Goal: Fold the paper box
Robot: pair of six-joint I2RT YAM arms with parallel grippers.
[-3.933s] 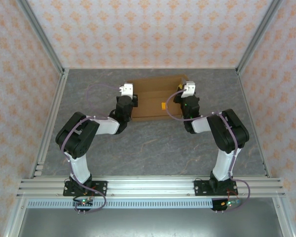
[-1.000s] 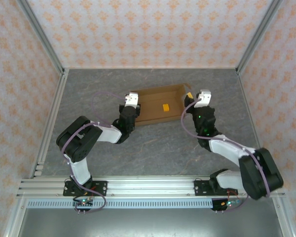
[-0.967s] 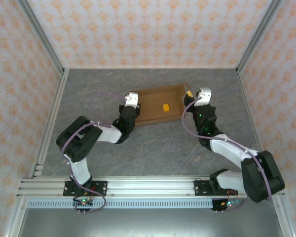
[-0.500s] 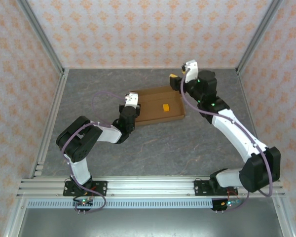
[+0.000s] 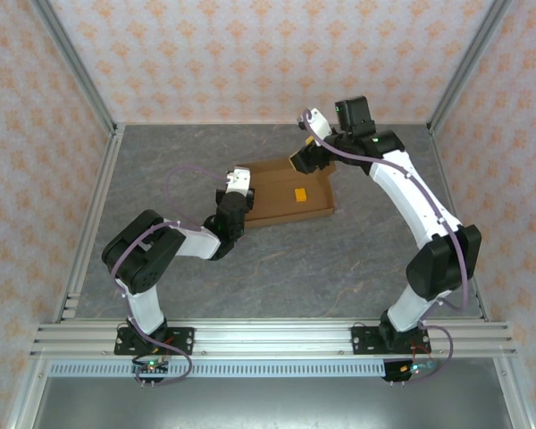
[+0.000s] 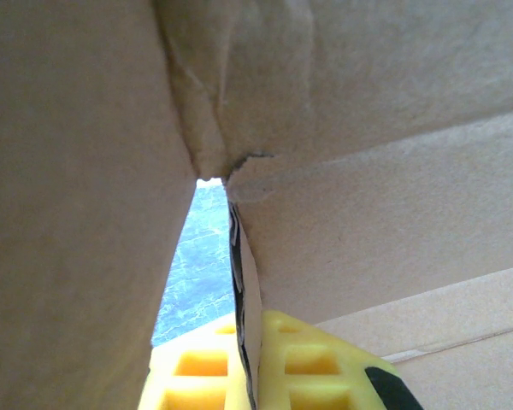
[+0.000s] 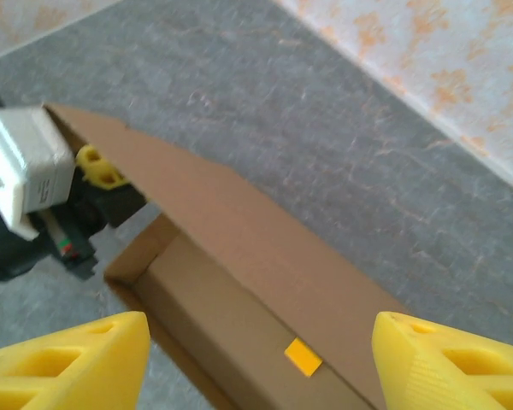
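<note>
The paper box (image 5: 281, 204) is a shallow brown cardboard tray lying open in the middle of the table. My left gripper (image 5: 238, 189) is shut on its left end wall. In the left wrist view the thin cardboard edge (image 6: 244, 282) is pinched between my yellow fingertips (image 6: 316, 367). My right gripper (image 5: 304, 161) hovers above the box's back edge, open and holding nothing. From the right wrist, its gripper (image 7: 261, 363) looks down on the box's long flap (image 7: 239, 213), with the wide-apart fingers (image 7: 68, 363) framing it.
A tiny orange block (image 5: 298, 193) lies on the box floor, and this block (image 7: 303, 357) is also below the right gripper. The left arm's white camera housing (image 7: 21, 171) sits at the box's left end. Grey table (image 5: 277, 268) spreads around, bounded by patterned walls.
The right arm has swung from the box's right end up and over to its back edge, its jaws widening. The left gripper and the box have shifted slightly towards the front.
</note>
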